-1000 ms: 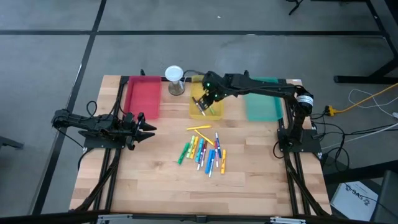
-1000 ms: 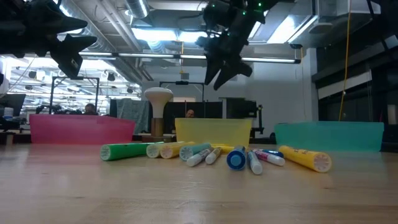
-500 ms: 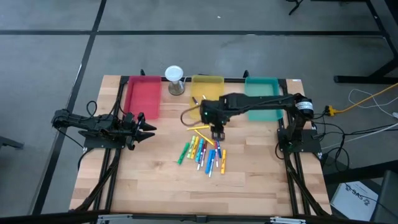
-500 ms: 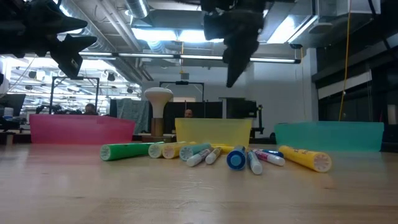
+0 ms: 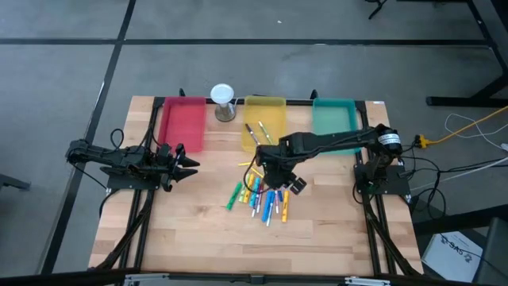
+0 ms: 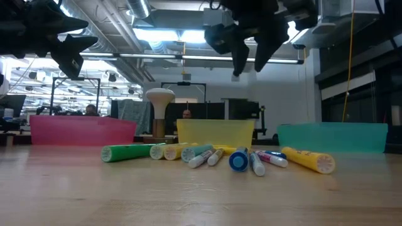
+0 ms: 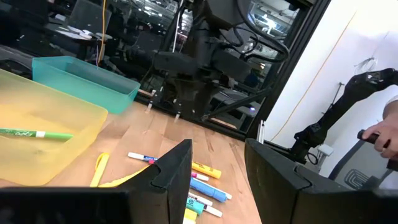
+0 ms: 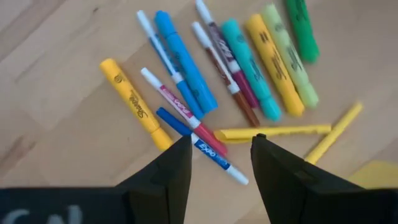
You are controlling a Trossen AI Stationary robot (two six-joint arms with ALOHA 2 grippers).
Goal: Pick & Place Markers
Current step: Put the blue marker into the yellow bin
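Note:
Several markers [image 5: 259, 195] in yellow, orange, green, blue and red/white lie loose on the wooden table near its middle; the low view shows the markers [image 6: 213, 155] in a row. Two more markers [image 5: 255, 132] lie in the yellow tray [image 5: 274, 103]. My right gripper [image 5: 279, 176] hangs open above the pile, pointing steeply down with nothing between its fingers; in its wrist view the right gripper [image 8: 221, 142] stands over a blue and a red/white marker [image 8: 186, 118]. My left gripper [image 5: 189, 164] waits open at the table's left, level and clear of everything.
Along the far edge stand a red tray [image 5: 184, 127], the yellow tray and a teal tray [image 5: 333, 131]. A white-topped hourglass-like object [image 5: 223, 102] stands between the red and yellow trays. Bare wood lies near the front edge [image 5: 238, 246].
My right gripper has swung from over the yellow tray toward the table's near edge and now hangs over the marker pile. It has rolled about a quarter turn on the way. Its fingers stay apart. The markers have not moved.

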